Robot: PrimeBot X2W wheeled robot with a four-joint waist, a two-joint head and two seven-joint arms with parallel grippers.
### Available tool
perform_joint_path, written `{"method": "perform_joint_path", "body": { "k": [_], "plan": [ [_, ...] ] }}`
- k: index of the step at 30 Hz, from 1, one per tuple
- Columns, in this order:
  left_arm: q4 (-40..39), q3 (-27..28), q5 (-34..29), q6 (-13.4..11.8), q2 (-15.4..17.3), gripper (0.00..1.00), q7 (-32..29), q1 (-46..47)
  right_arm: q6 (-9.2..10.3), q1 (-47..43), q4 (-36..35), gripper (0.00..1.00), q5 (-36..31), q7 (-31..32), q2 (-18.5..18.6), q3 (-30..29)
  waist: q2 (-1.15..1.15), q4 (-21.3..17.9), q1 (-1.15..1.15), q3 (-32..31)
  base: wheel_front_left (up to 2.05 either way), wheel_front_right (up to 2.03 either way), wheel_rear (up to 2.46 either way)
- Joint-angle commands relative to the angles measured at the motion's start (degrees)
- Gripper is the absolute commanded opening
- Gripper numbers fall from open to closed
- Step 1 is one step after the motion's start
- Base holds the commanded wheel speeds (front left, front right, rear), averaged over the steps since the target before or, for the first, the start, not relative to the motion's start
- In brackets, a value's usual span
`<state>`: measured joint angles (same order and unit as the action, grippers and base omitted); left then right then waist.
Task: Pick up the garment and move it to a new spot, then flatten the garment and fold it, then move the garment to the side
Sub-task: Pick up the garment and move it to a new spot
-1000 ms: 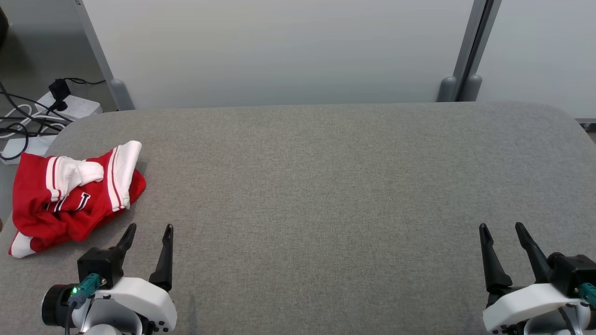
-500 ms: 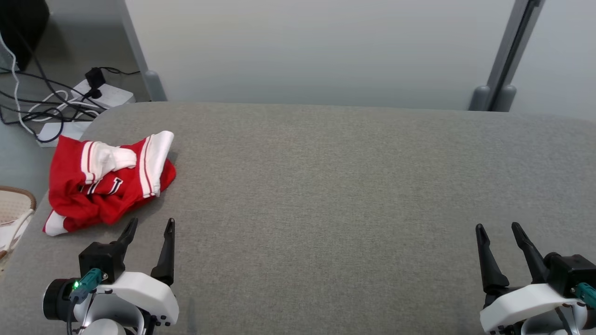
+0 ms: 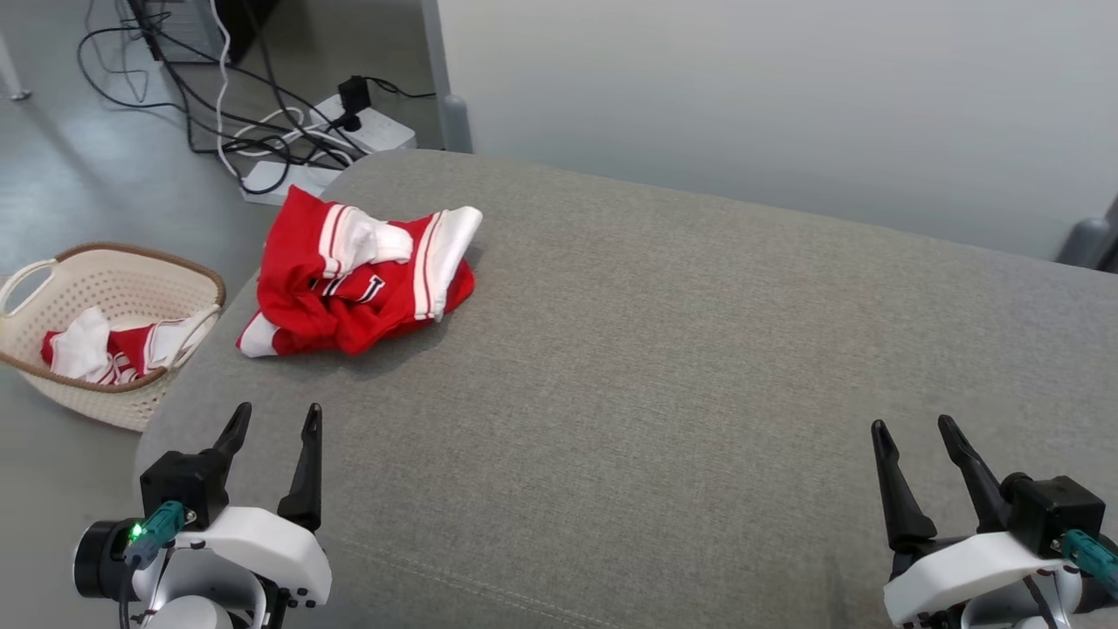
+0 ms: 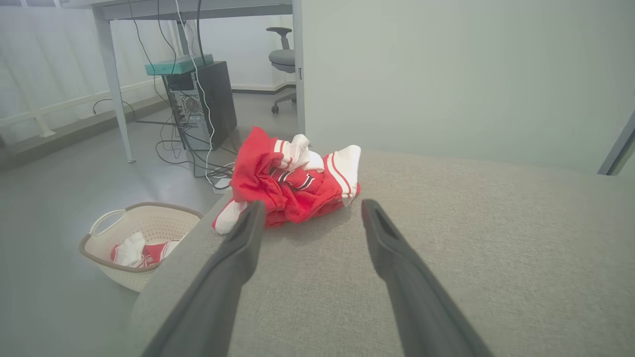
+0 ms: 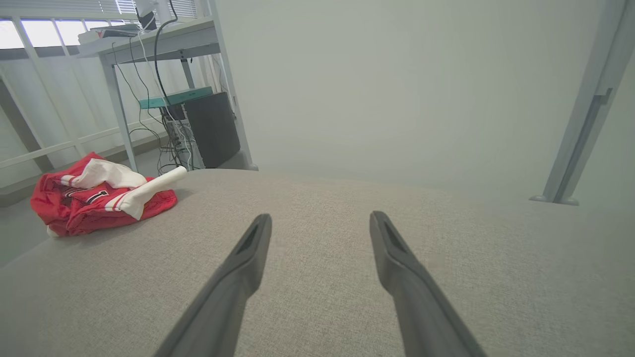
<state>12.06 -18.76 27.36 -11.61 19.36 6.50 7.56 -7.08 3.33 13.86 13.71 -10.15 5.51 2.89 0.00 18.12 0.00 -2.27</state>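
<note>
A crumpled red garment (image 3: 358, 284) lies upper left on the grey table (image 3: 655, 349); the left gripper (image 3: 278, 411), lower left, and right gripper (image 3: 912, 425), lower right, hover with jaws spread, holding nothing

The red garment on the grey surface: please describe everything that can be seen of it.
The garment is red, soft-looking cloth with white ribbed bands that carry thin red stripes, and a dark letter-like mark edged in white. It lies crumpled in a loose heap, neither flattened nor folded, near the far left corner of the grey padded surface, with one white-cuffed end at the edge. It rests on that surface alone; the open left gripper is short of it, apart.
</note>
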Motion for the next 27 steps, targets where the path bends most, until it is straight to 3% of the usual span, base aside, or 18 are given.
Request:
{"method": "perform_joint_path", "body": {
  "k": [1, 10, 27],
  "plan": [
    [-1.5, 2.4, 0.3, -0.4, 1.6, 1.0, 0.0, 3.3, -0.41, 2.5, -1.2, 1.0, 0.2, -0.9, 0.6, 1.5, 0.0, 2.3, 0.0, 0.3, 0.0, 0.0, 0.0],
    [-1.2, 2.2, 0.8, -0.2, 1.5, 1.0, 0.3, 3.9, -0.41, 3.0, -1.0, 1.0, 0.0, -1.1, 0.3, 1.4, 0.0, 4.9, 0.0, 0.9, 0.0, 0.0, 0.0],
    [-1.6, 1.5, 1.2, 0.1, 2.5, 1.0, -0.6, 4.6, -0.41, 3.4, -0.1, 1.0, 0.4, -1.7, 0.3, 2.5, 0.0, 4.1, 0.0, 0.7, 0.0, 0.0, 0.0]
  ]
}}
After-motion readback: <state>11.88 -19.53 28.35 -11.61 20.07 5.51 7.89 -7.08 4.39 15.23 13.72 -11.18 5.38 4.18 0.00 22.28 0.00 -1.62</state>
